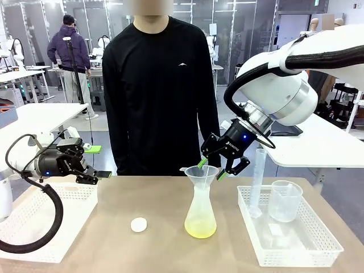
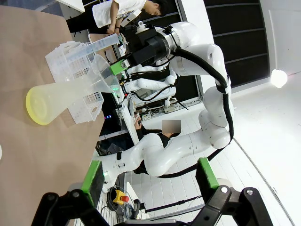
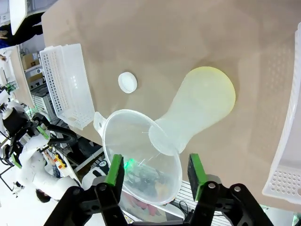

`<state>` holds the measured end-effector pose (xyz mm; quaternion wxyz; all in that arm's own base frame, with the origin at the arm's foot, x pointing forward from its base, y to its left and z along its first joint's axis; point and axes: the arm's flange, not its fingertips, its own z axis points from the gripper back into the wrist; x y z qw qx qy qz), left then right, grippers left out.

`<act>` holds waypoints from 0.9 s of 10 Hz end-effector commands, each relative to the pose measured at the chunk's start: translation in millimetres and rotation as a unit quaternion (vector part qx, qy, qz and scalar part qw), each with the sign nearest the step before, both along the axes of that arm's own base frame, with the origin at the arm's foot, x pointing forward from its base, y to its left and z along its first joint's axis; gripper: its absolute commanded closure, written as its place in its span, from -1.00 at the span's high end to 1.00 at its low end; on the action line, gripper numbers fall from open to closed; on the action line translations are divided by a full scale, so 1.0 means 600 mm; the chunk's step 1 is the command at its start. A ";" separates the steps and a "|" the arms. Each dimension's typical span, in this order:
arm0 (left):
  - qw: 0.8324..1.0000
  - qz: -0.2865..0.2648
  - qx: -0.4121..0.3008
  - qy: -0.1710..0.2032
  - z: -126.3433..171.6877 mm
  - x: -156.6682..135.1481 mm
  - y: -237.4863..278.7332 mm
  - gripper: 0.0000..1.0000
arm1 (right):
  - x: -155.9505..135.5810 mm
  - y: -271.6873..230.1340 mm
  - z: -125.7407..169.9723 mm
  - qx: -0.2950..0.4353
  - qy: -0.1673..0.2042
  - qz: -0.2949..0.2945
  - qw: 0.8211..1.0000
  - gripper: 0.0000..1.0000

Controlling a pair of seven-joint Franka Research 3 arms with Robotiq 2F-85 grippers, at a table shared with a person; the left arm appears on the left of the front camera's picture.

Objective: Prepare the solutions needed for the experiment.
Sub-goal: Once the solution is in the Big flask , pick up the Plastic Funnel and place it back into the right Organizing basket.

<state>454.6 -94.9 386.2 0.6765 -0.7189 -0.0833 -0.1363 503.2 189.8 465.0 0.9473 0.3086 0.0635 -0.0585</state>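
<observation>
Above the brown lab table [image 1: 159, 199], left pincer [image 1: 98, 161] hangs wide open, empty; right pincer [image 1: 211, 169] flanks the funnel [image 1: 200, 176], grip unclear.

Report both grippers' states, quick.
Left gripper: open, holding nothing.
Right gripper: fingers either side of the funnel on the flask; cannot tell whether it grips.

Solutions [image 1: 200, 229] in flask [image 1: 200, 206], funnel [image 1: 200, 174] atop.
</observation>
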 end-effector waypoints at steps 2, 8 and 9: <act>1.000 0.002 0.000 -0.002 0.002 0.001 -0.001 1.00 | -0.004 0.009 0.004 0.007 0.006 -0.016 1.000 0.03; 1.000 0.002 0.000 -0.002 0.002 0.001 -0.001 1.00 | -0.015 -0.004 -0.004 0.015 0.021 -0.025 0.999 -0.75; 1.000 0.002 0.000 -0.002 0.002 0.001 -0.001 1.00 | -0.015 -0.005 -0.005 0.013 0.021 -0.029 0.999 -1.00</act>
